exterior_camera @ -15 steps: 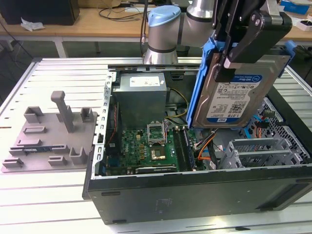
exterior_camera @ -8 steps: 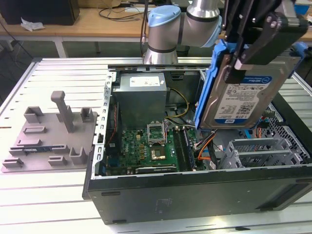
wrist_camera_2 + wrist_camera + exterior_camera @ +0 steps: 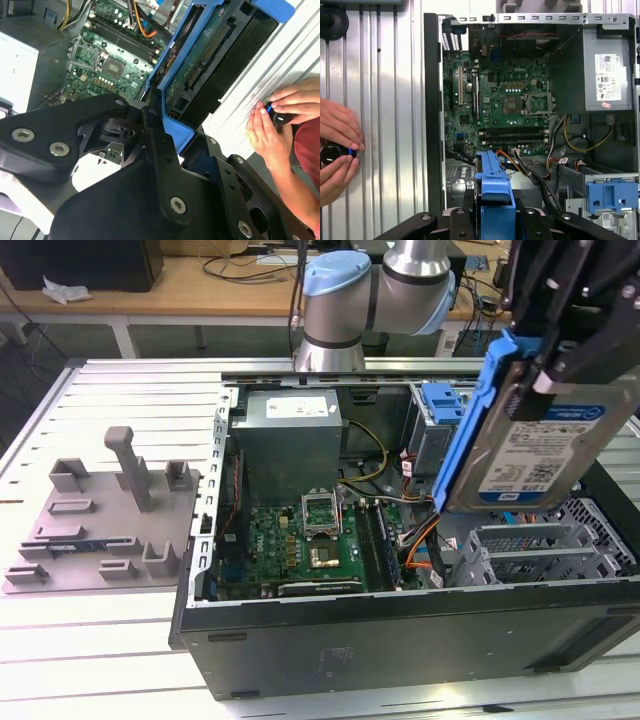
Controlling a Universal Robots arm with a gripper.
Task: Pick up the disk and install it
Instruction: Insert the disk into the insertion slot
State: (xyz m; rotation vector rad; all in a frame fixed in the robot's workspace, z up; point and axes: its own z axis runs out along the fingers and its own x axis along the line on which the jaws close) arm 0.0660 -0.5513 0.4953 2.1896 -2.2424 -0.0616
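The disk (image 3: 535,445), a silver drive with a white-and-blue label in a blue carrier frame, hangs tilted in the air over the right end of the open computer case (image 3: 400,640). My gripper (image 3: 548,365) holds its upper edge. The second wrist view shows the disk's green circuit-board underside (image 3: 200,57) running away from the black fingers (image 3: 152,130) clamped on the blue frame. In the first wrist view the frame's edge (image 3: 495,187) sticks out from the gripper (image 3: 495,220), above the case's drive area.
Inside the case are a motherboard (image 3: 300,540), a grey power supply (image 3: 290,435), a blue tab on a metal cage (image 3: 441,405) and empty silver drive bays (image 3: 545,550). A grey fixture plate (image 3: 105,515) lies on the slatted table. A person's hands (image 3: 335,150) hold a small black knob beside the case.
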